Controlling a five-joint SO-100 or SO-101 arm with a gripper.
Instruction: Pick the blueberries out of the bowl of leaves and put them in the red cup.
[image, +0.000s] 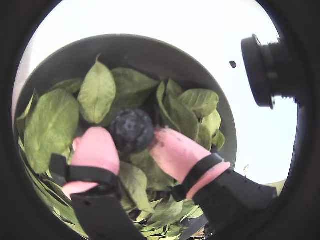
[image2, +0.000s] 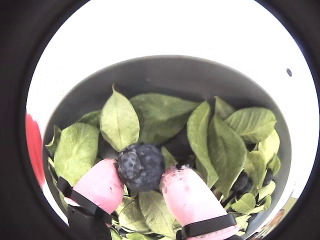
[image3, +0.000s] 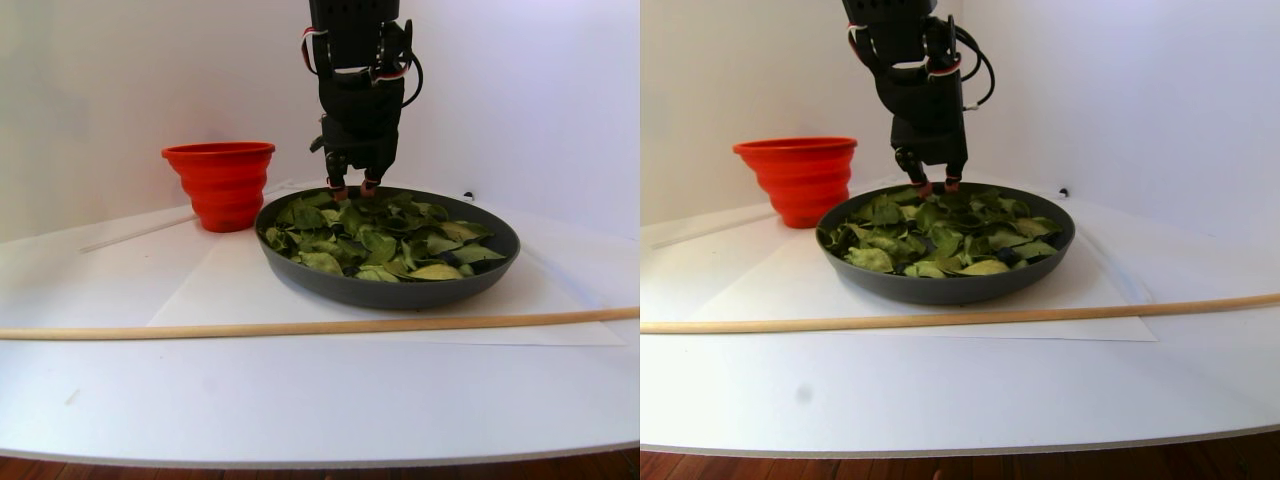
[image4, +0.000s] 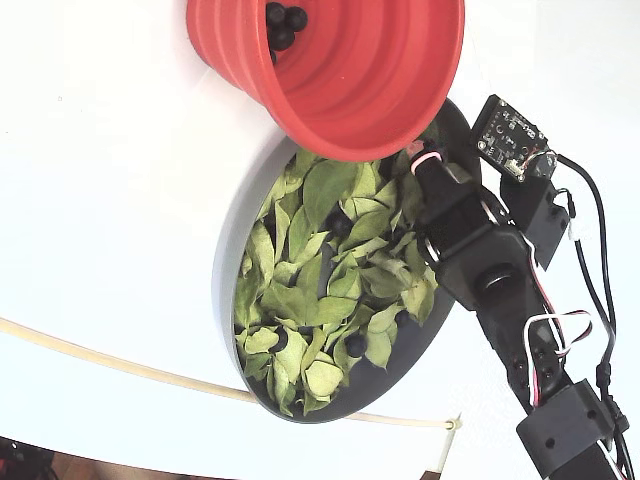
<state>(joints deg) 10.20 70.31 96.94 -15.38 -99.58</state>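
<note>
Now the pink-tipped fingers (image2: 102, 182) are closed on one blueberry (image2: 141, 166), pinching it from both sides just above the leaves (image2: 162, 117) in the bowl (image2: 165, 75). Other berries (image4: 345, 349) lie among the leaves, seemingly half buried. The cup (image4: 380, 70) stands on the worktop (image3: 300, 400) beside the bowl, and dark berries (image4: 282, 24) already sit at its bottom.

My worktop (image3: 300, 400) is white and evenly lit, a plain white wall (image3: 520, 90) across the upper frame; a strip of red-brown wood floor (image3: 300, 468) shows along the bottom edge.
</note>
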